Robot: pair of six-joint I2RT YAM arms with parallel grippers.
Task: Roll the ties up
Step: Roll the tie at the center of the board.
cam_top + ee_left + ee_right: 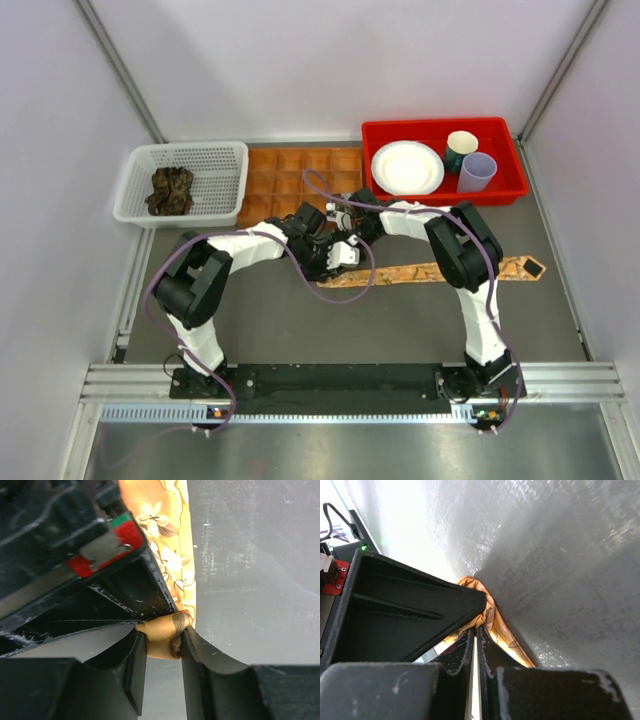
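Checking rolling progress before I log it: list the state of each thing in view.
orange tie: unrolled, flat on the table, one end bunched.
left pincer: closed on that bunched end.
right pincer: shut at the same end.
dark ties: bundled in the white basket.
green cup and lilac cup: upright in the red bin.

Overhead rear view; both wrist views close on tie (161,639)

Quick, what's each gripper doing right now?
Left gripper: closed on the tan-orange tie, at its folded end.
Right gripper: closed, pinching the same tie.
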